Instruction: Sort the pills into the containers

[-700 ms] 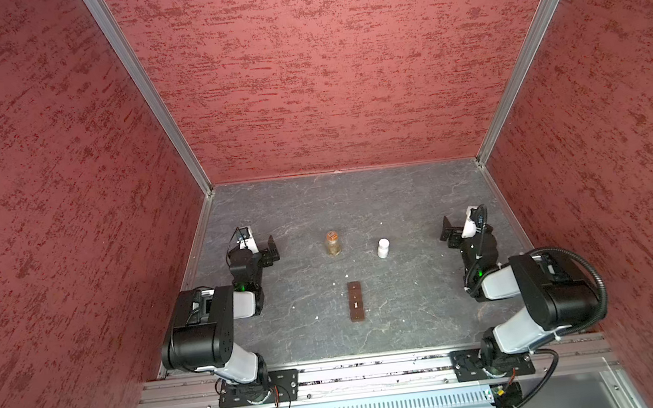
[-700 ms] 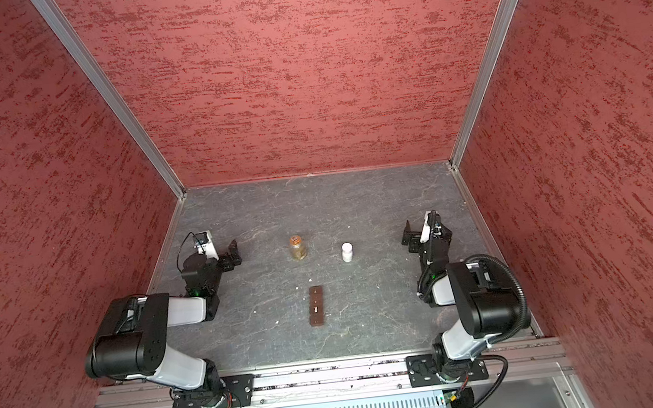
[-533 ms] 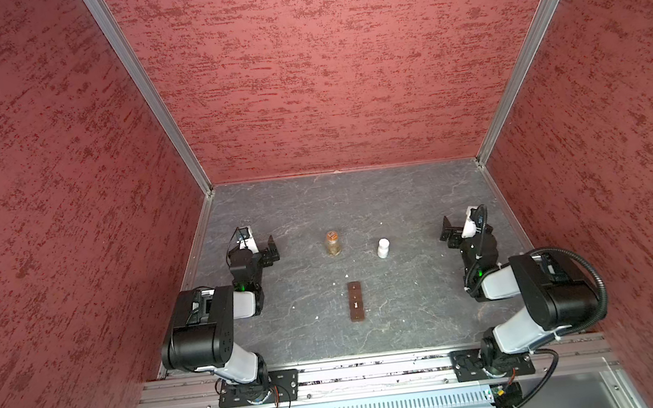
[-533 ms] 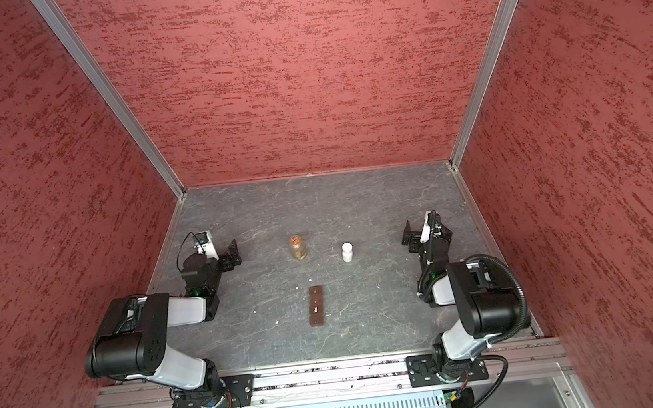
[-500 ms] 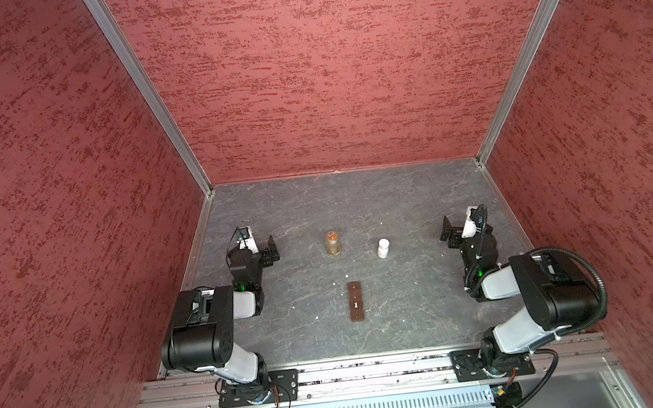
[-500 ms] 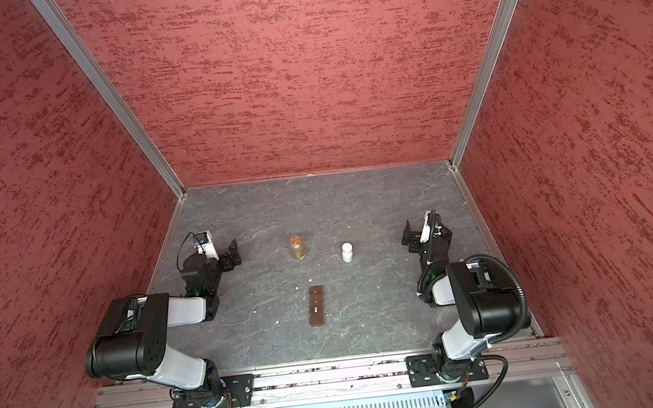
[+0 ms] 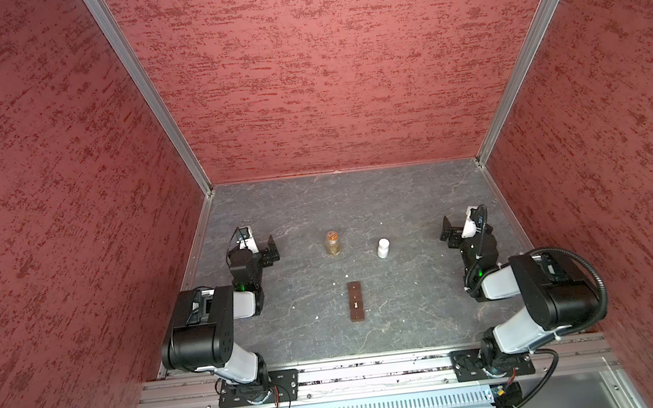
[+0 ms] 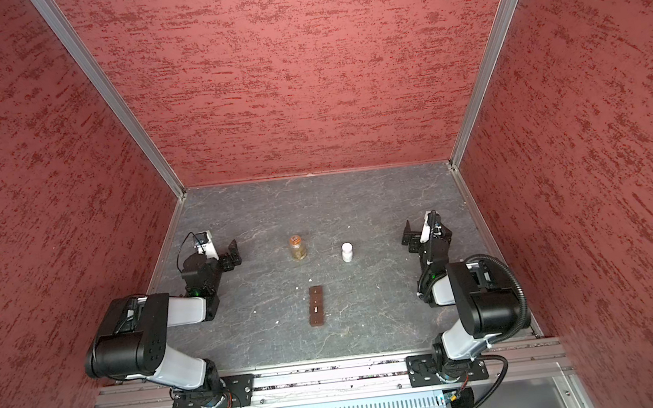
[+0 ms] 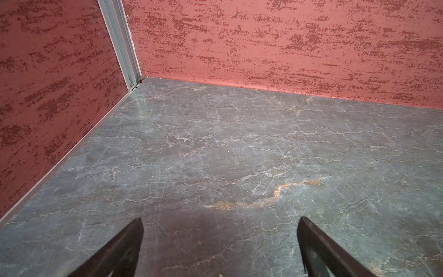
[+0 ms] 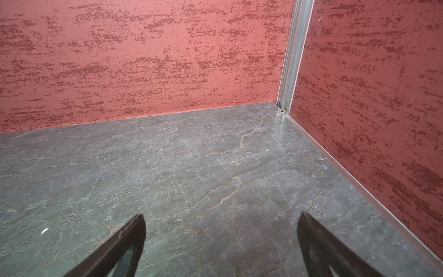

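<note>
Nothing has moved since the earlier frames: both arms sit folded at the sides of a grey marbled tabletop (image 7: 399, 196) inside a red-walled enclosure. In both top views the left gripper (image 7: 274, 248) and the right gripper (image 7: 446, 230) rest low near the side walls, jaws spread wide and empty. Each wrist view shows only two dark fingertips (image 9: 129, 239) held apart over bare stone.

At the centre, nearer the robot, lies a narrow brown pill organiser (image 7: 355, 301), a row of small square cells, with a whitish bit in one of the middle cells. Loose pills (image 7: 317, 318), tiny white specks, lie scattered on the stone to the left of it. Beyond it stand an amber bottle (image 7: 333, 244) and a small white bottle (image 7: 383, 247), both well apart from the grippers.

Sorting looks barely begun, with no pill in hand. The next move likely calls for one arm to reach inward and pinch a single speck, which needs narrow, precisely placed fingertips.
</note>
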`<state>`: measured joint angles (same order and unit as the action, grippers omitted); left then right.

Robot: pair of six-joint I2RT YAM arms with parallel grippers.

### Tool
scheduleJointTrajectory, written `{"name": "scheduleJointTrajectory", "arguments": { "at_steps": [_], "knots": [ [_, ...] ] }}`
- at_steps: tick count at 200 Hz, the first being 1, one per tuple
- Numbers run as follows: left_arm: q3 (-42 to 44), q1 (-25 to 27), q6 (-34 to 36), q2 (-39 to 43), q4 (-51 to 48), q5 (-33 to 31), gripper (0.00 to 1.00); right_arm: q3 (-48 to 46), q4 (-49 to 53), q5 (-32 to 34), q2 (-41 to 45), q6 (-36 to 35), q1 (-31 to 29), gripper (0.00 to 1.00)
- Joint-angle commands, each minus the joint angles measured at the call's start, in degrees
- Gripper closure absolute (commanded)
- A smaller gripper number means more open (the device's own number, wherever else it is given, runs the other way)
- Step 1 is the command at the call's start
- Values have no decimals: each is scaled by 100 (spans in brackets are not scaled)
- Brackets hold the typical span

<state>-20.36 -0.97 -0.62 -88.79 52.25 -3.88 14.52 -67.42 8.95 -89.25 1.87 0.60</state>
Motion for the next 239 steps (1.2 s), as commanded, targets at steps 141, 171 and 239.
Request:
{"name": "scheduleJointTrajectory", "arguments": {
  "at_steps": [141, 171, 239],
  "knots": [
    [-102, -44, -29, 81, -31, 137, 0, 70, -87, -135, 35, -112, 40, 1],
    [-206, 29, -10, 270, -337, -138, 7, 174, 109, -233, 98, -32, 139, 4],
    [-1976, 378, -1191, 2667, -4964, -816, 11, 3558, 7145, 251, 2308, 2390, 112, 15]
  ]
}}
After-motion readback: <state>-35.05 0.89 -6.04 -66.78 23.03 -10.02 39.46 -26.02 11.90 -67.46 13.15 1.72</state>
